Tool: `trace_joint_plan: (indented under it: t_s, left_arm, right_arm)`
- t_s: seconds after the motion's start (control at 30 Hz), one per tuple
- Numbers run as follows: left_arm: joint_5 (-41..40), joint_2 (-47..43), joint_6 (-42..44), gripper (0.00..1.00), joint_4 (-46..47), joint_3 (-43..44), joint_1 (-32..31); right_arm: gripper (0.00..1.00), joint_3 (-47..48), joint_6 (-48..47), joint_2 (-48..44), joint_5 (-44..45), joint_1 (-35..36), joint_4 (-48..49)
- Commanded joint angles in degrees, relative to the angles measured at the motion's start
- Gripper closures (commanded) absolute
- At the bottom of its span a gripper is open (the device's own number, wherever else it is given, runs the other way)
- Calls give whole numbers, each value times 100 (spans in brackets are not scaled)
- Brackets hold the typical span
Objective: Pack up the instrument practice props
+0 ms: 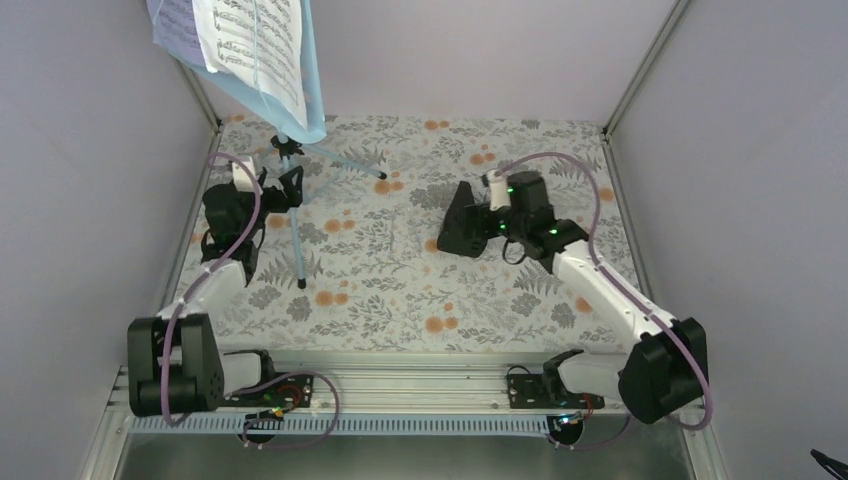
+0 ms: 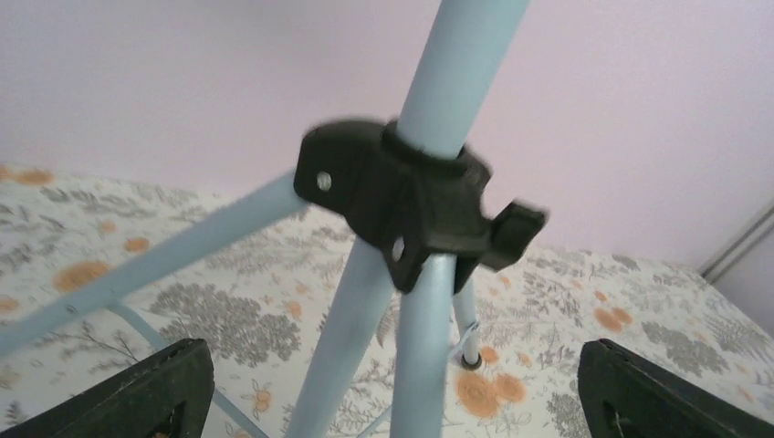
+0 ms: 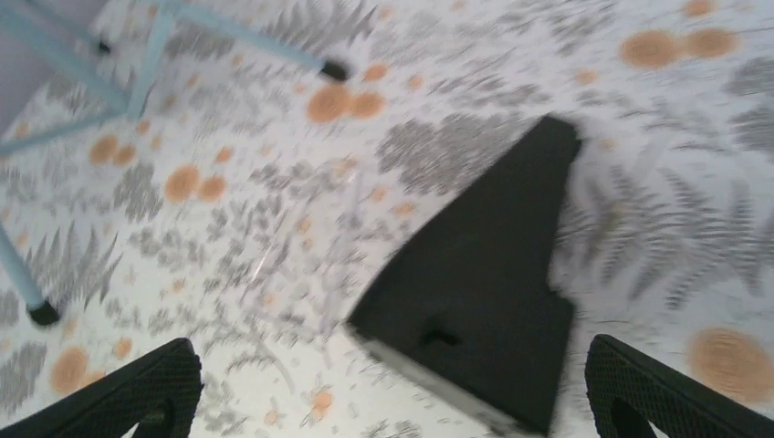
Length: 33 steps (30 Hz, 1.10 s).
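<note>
Bases of both arms sit bolted at the near edge of the floral bench. The left arm reaches forward along the left side. The left jaws stand wide, and the black hub of the light blue music stand is just ahead between them, clear of both fingers. The right arm bends in toward mid-bench. The right jaws are likewise wide and hold nothing, and the black metronome sits just beyond them, its narrow tip pointing away. Farther back, at the far left corner, the stand's desk carries a white page with a lavender page peeking out on its left.
</note>
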Motion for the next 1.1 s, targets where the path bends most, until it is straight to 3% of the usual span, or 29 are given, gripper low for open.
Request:
trace_joint_plan:
  t_s: [0.0,0.13,0.27,0.43,0.57,0.73,0.83,1.07]
  left_arm:
    - [-254,-699,-481,0,-189,-130,50]
    - [-294,-916,-1054,0,-904,103,41]
    - [-200,-903,-1774,0,-964,-161,-19]
    - [-629,-1067,-763,0,-2374,452,-248]
    - [-569,-1463,-521,0,-3362,1032,-317]
    - [-805,-1489,462,0,-4895,2155,-395]
    - [-1138,-1684,1021,0,-5111,2303,-403]
    - [-1644,-2504,1660,0,-4528,1454,-405]
  right_arm:
    - [0,-166,117,-427,-1127,-1128,216]
    - [0,-356,110,-441,-1935,-2041,445]
    - [0,-412,674,-19,-2914,-2698,1023]
    - [5,-497,1048,512,-3124,-2663,1825]
    - [11,-256,835,1034,-2881,-2486,1799]
    - [19,150,664,1509,-2448,-2292,1781]
    - [23,382,686,1786,-2291,-2206,1893]
    - [37,1053,576,2625,-1988,-2038,1722]
